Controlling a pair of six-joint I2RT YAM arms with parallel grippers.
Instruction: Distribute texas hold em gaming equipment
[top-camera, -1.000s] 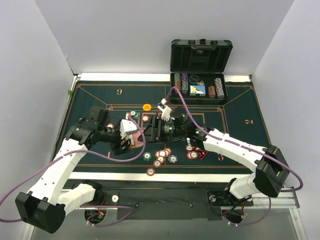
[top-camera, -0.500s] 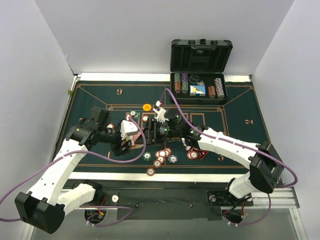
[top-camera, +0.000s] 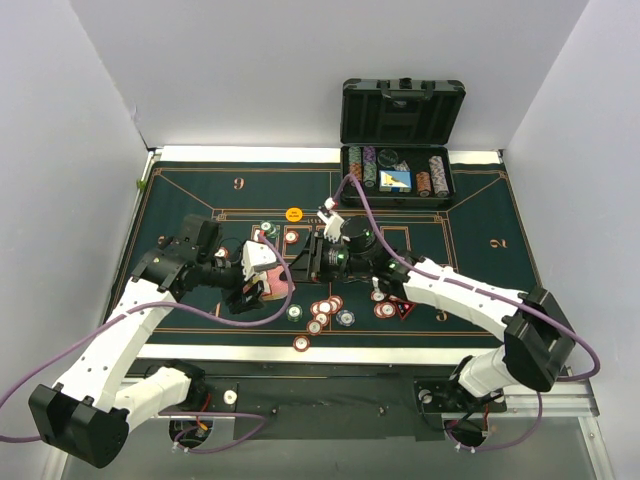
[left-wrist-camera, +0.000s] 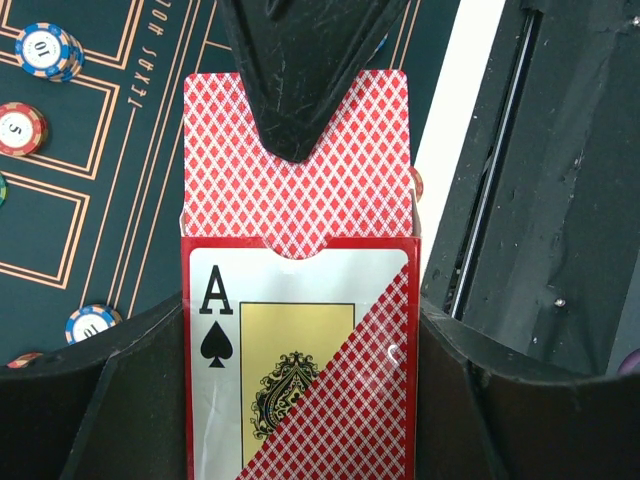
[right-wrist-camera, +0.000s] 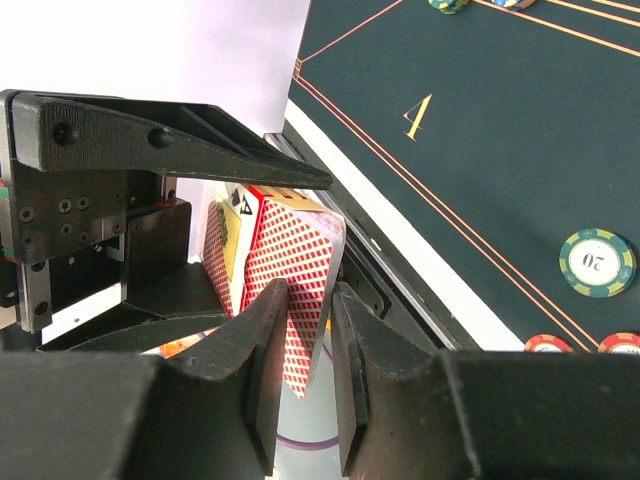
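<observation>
My left gripper (top-camera: 262, 285) is shut on a red card box (left-wrist-camera: 300, 360) with an ace of spades on its front. It holds the box above the green mat (top-camera: 200, 200). Red-backed playing cards (left-wrist-camera: 300, 160) stick out of the box's open end. My right gripper (right-wrist-camera: 310, 300) is closed around the end of these cards (right-wrist-camera: 300, 250). It meets the left gripper above the mat's middle (top-camera: 308, 260). Poker chips (top-camera: 325, 310) lie on the mat near the front. An orange button disc (top-camera: 293, 214) lies behind the grippers.
The open black case (top-camera: 398, 170) with rows of chips stands at the back right. A single chip (top-camera: 302, 343) lies by the mat's front edge, and red chips (top-camera: 385, 308) lie under the right arm. A green chip (right-wrist-camera: 597, 262) lies in front of the right gripper.
My right gripper moved left to the card box, then drew back slightly to the right. My left gripper kept the box nearly still.
</observation>
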